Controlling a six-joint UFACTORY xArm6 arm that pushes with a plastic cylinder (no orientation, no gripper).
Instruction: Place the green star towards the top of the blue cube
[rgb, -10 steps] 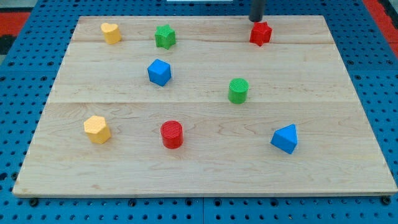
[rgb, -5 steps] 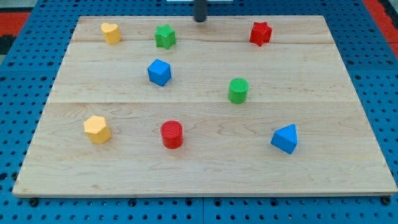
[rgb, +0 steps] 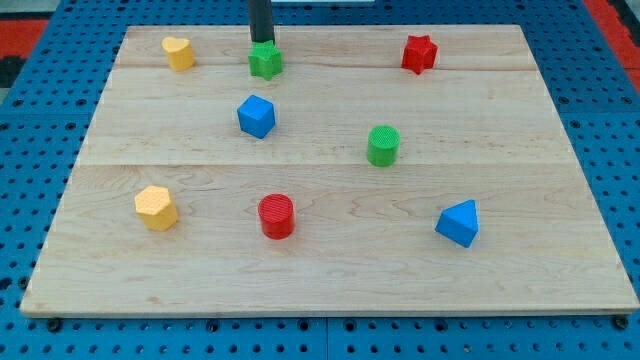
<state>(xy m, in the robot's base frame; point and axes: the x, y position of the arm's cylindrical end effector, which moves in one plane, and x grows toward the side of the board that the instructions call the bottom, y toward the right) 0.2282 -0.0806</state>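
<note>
The green star sits near the board's top edge, left of centre. The blue cube lies just below it, a short gap apart. My tip stands right at the star's top side, touching or almost touching it; the dark rod rises out of the view's top.
A yellow block lies at the top left and a red star at the top right. A green cylinder sits right of centre. A yellow hexagon, a red cylinder and a blue triangular block lie lower down on the wooden board.
My tip has slid left along the board's top edge, from beside the red star to just above the green star. No block has visibly moved.
</note>
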